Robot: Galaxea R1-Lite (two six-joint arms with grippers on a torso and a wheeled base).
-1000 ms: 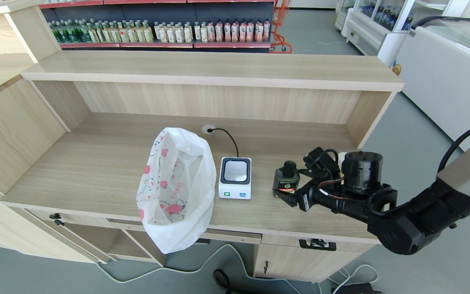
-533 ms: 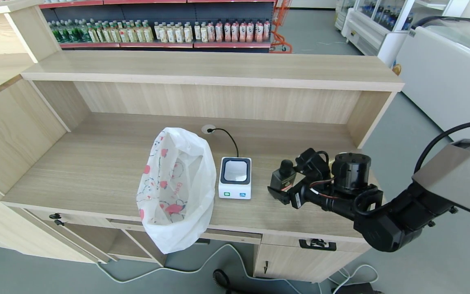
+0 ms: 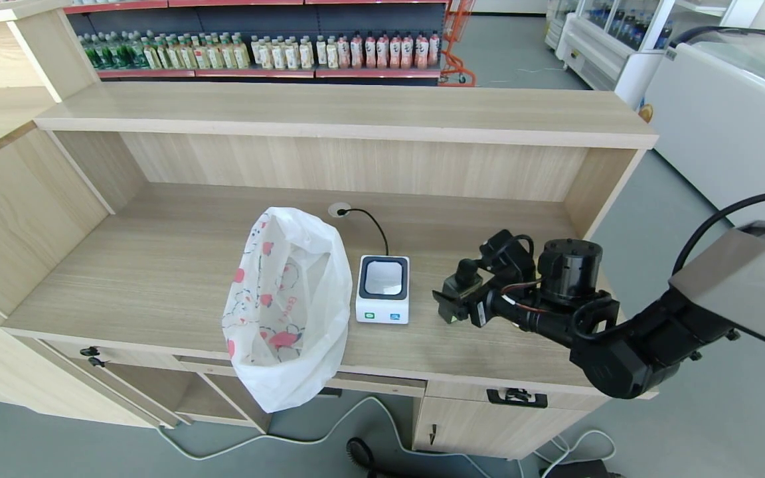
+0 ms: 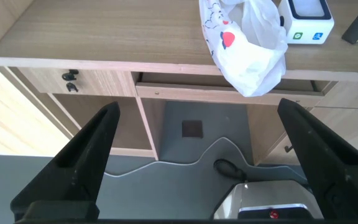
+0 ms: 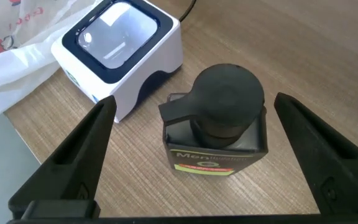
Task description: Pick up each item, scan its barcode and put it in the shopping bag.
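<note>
A small black bottle (image 3: 465, 279) with a black cap (image 5: 225, 99) stands on the wooden counter (image 3: 157, 279), just right of the white barcode scanner (image 3: 383, 289). My right gripper (image 3: 454, 300) is open, one finger on each side of the bottle (image 5: 219, 140), with gaps showing between it and the fingers (image 5: 73, 168). The scanner (image 5: 117, 53) lies just left of the bottle. A white shopping bag (image 3: 286, 305) with red prints hangs open over the counter's front edge, left of the scanner. My left gripper (image 4: 199, 107) is open and holds nothing, above counter height in front of the counter's drawers (image 4: 73, 78).
The scanner's black cable (image 3: 372, 229) runs back to a hole in the counter. A raised shelf (image 3: 342, 109) and side walls enclose the counter at the back and ends. The bag (image 4: 247, 50) droops past the drawer front. Cables (image 4: 185, 165) lie on the floor below.
My right arm has moved left toward the scanner, bringing its open fingers around the black bottle. The bag and scanner have stayed put.
</note>
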